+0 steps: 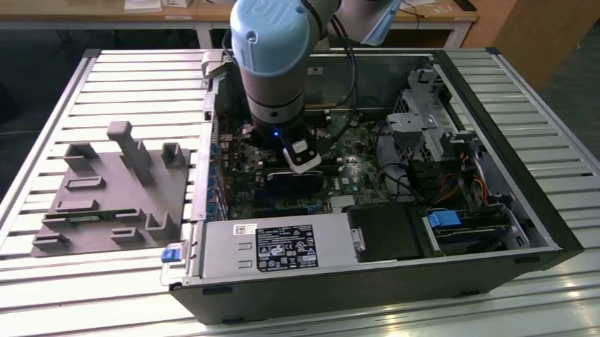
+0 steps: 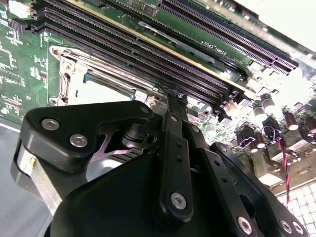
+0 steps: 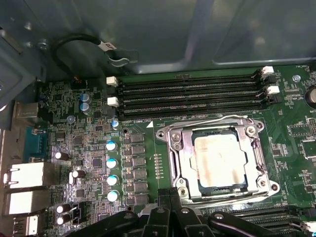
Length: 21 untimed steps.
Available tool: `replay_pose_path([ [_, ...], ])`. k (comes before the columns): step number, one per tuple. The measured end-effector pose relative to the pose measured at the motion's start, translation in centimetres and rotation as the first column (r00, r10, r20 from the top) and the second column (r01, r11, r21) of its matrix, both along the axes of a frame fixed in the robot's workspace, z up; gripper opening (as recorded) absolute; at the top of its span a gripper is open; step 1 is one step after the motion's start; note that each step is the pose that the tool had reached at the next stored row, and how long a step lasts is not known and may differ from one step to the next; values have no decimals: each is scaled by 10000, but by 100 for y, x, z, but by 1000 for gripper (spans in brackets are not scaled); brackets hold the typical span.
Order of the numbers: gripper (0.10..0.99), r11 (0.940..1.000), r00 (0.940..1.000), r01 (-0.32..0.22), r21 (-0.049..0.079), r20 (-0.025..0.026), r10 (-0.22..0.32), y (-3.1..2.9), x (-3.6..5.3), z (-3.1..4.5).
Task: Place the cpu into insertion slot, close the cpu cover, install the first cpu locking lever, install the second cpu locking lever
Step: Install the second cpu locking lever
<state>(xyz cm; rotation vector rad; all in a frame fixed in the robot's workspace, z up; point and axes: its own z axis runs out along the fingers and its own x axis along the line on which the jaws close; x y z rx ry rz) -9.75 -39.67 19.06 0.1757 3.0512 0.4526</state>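
In the exterior view, the robot arm point(image 1: 274, 63) reaches down into the open computer case point(image 1: 375, 281) lying on the slatted table point(image 1: 84, 295), its wrist hanging over the motherboard point(image 1: 352, 175) near the middle of the case; a grey fixture plate point(image 1: 108, 193) with upright blocks sits at nine o'clock from the case, well apart from the arm. In the second wrist view, the black gripper point(image 2: 170, 101) fills the foreground, its slim fingers point(image 2: 175, 148) drawn together with no gap between them and nothing clamped, the tip just beside the corner of the insertion slot point(image 2: 66, 79), which lies at about ten o'clock from the tip, beside the long memory slots point(image 2: 148, 54). In the first wrist view, the cpu point(image 3: 219, 159) lies flat inside the insertion slot, framed by the cpu cover point(image 3: 177, 153) that is lowered around it, a thin wire locking lever point(image 3: 207, 122) running along the twelve o'clock edge of the socket.
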Motion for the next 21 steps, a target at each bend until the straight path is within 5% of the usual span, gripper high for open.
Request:
replay_pose_path([
  [7, 102, 9996, 10000, -9, 293, 1, 9, 0, 0, 0],
  [11, 102, 9983, 10000, -9, 580, 1, 9, 0, 0, -1],
  [21, 102, 9983, 10000, -14, 589, -1, 14, -2, -1, -29],
])
